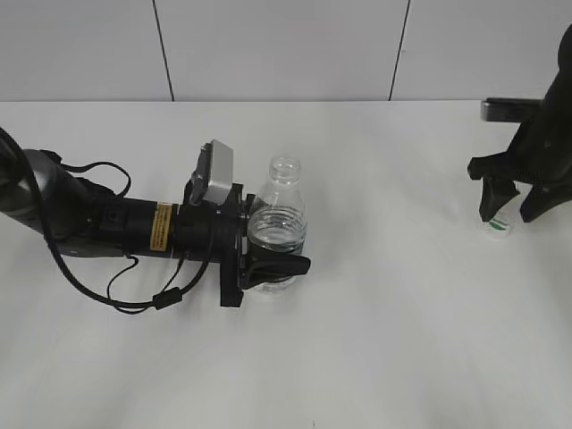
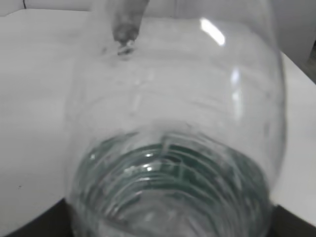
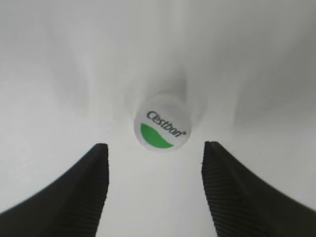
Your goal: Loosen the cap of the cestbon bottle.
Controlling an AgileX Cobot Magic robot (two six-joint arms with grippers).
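The small clear ribbed plastic bottle [image 1: 275,234] looks glossy, catching bright glints. The round white plastic cap [image 3: 161,123] is smooth and matt. The black right tool [image 3: 154,192] has finely ribbed pads. The white surface [image 1: 375,340] is matt.

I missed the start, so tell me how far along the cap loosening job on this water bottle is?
Done: the cap is off the cestbon bottle, whose neck stands open, and lies on the table far to the right. In hand: the left gripper clamps the bottle's body; the right gripper hangs over the cap, jaws apart and clear of it. Left: apparently only pulling the arms back.
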